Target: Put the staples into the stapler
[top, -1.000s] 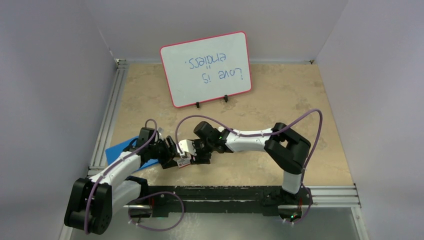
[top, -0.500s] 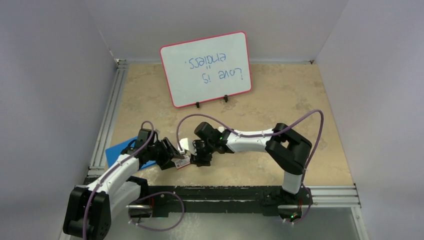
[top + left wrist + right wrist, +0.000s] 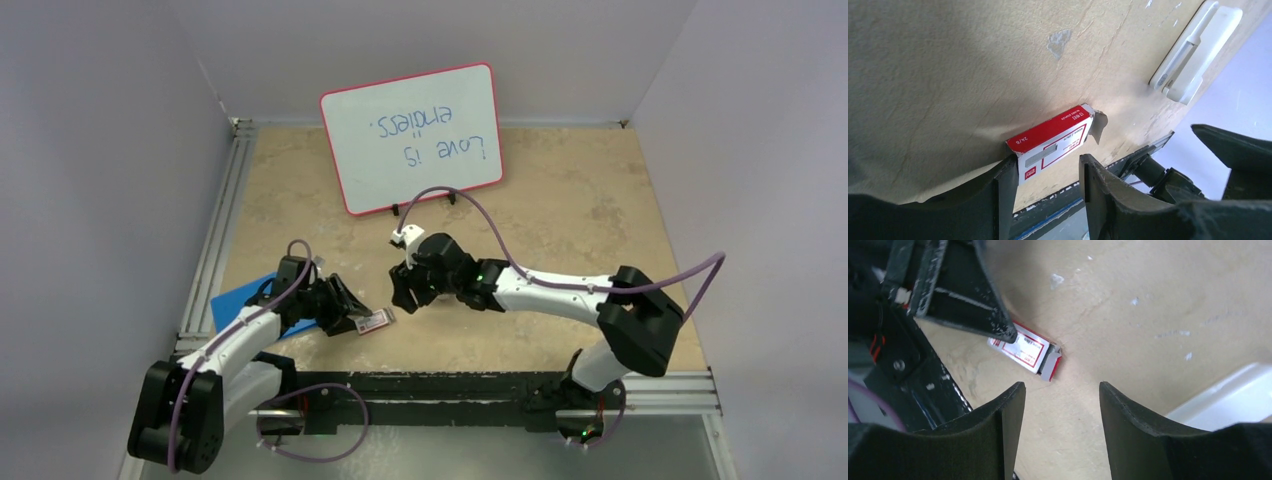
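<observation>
Item 1, staple box [image 3: 1050,142]: small, red with a white label, lying on the table [image 3: 948,75] in front of your left arm. A grey cardboard end flap sticks out at its far end, and you cannot make out the staples inside. Item 2, left gripper [image 3: 352,318]: jaws partway apart around the box's near end, one finger [image 3: 1005,185] against it and a narrow gap at the other, so not clamped. Item 3, right gripper [image 3: 1062,390]: jaws wide with nothing between them, poised above the table just beyond the box. Item 4, stapler [image 3: 1193,55]: slim, white, flat on the table, apart from the box on its far side. Item 5, whiteboard [image 3: 410,135]: red-framed, propped at the back. Item 6, blue sheet [image 3: 232,300]: partly under your left arm.
</observation>
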